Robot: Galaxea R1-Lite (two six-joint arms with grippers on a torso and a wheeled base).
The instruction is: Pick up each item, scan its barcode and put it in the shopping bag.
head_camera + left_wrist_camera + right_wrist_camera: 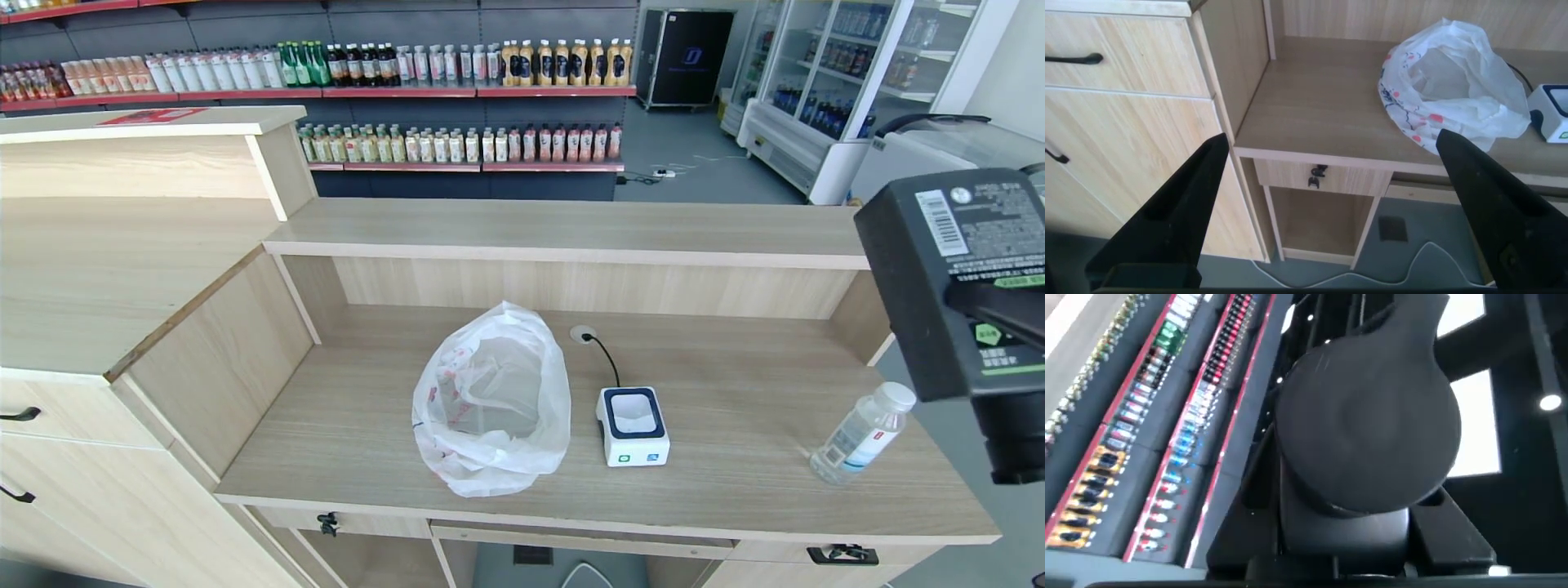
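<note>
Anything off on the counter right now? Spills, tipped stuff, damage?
Nothing spilled or damaged. Clear plastic water bottle at the wooden counter's right end looks tilted, possibly just camera angle. White plastic shopping bag is crumpled; white barcode scanner sits flat beside it. Right gripper holds a black box aloft.

Counter (735, 408): bag (490, 400) at centre; scanner (633, 425) just beside it, to its right; cable (606, 355) behind scanner; bottle (861, 433) at right end, well apart. Container (922, 278): aloft above bottle. Shelves (457, 90): behind counter.
</note>
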